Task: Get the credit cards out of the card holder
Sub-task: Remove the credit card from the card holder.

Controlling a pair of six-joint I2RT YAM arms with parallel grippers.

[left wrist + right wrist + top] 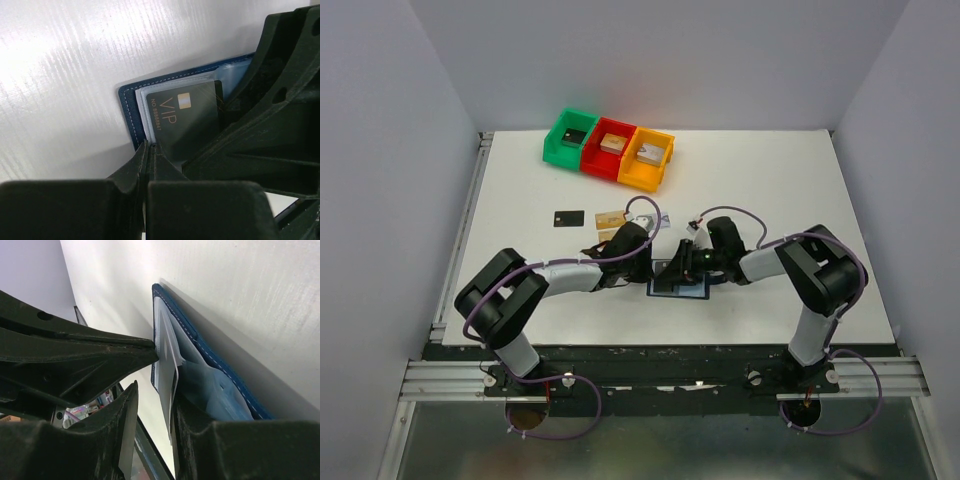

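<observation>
Left wrist view: the left pincer (150,148) is clamped on the near corner of one black card (187,120), lodged in the single card holder (126,107) just ahead of it. The right pincer (156,390) is held apart, the holder's pale pages (167,355) between its jaws. Beyond the left pincer, a second black card (569,217) and two tan-gold cards (610,216) are laid on the table (770,180); three bins (600,165) are set farther off.
</observation>
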